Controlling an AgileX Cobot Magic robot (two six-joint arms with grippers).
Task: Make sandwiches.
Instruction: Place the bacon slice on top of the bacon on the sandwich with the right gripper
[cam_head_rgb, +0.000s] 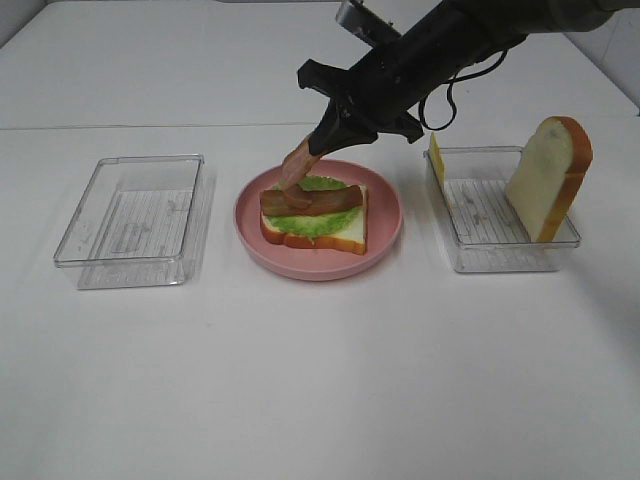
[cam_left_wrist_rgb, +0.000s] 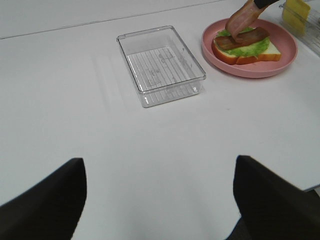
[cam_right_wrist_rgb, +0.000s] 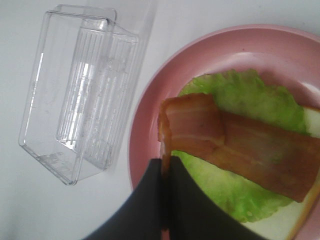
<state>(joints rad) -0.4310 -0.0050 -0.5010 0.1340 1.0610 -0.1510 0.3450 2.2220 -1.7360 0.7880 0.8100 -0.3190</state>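
On the pink plate (cam_head_rgb: 385, 240) lies the open sandwich (cam_head_rgb: 330, 232): a white bread slice with green lettuce (cam_right_wrist_rgb: 250, 95) and one bacon strip (cam_head_rgb: 325, 200) across it. My right gripper (cam_head_rgb: 325, 140) hangs above the plate's far side, shut on the top end of a second bacon strip (cam_head_rgb: 296, 168). That strip's lower end (cam_right_wrist_rgb: 192, 125) touches the left end of the lying strip (cam_right_wrist_rgb: 270, 155). My left gripper (cam_left_wrist_rgb: 160, 200) is open and empty over bare table, well short of the plate (cam_left_wrist_rgb: 250, 70), with both dark fingers (cam_left_wrist_rgb: 45, 200) showing.
An empty clear tray (cam_head_rgb: 130, 220) sits left of the plate. The clear tray (cam_head_rgb: 500, 250) on the right holds an upright bread slice (cam_head_rgb: 548, 178) and a yellow cheese square (cam_head_rgb: 436, 157) leaning at its left end. The right arm spans from the upper right.
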